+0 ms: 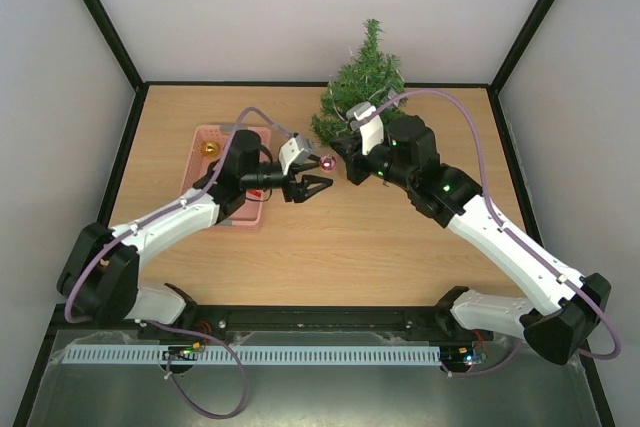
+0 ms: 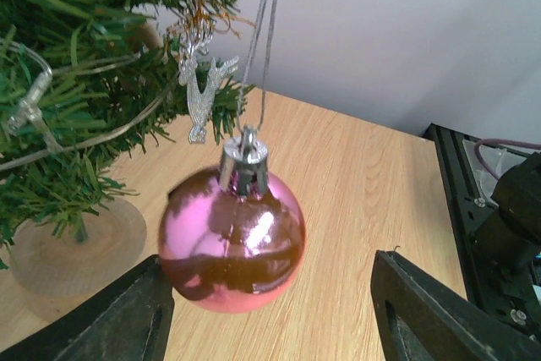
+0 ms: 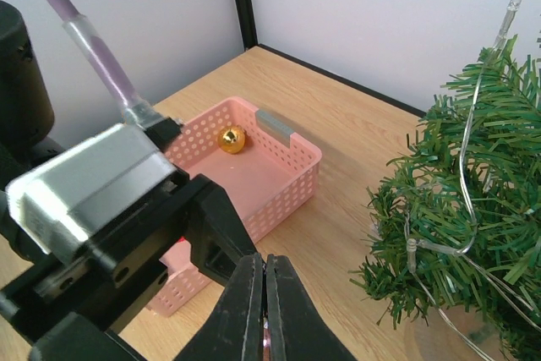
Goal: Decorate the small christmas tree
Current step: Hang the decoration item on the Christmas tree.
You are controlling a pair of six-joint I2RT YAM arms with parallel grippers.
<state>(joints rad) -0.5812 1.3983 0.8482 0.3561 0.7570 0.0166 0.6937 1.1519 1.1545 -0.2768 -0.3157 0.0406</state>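
A shiny pink bauble point(image 2: 232, 238) hangs by its thin silver string point(image 2: 266, 31) just above the table. My left gripper point(image 2: 275, 310) is open, one finger point(image 2: 127, 319) close against the bauble's left side and the other well off to its right. In the top view the bauble point(image 1: 327, 161) hangs just under my right gripper point(image 1: 338, 157). That gripper point(image 3: 265, 264) is shut, apparently on the string. The small christmas tree point(image 1: 365, 82) stands right behind, on a round pale base point(image 2: 76, 247). It carries a light wire and a silver reindeer point(image 2: 201, 90).
A pink basket point(image 1: 215, 137) sits left of centre under my left arm, with a gold ball point(image 1: 210, 149) in its far corner. The same basket point(image 3: 287, 145) and gold ball point(image 3: 232, 139) show in the right wrist view. Black frame posts edge the table.
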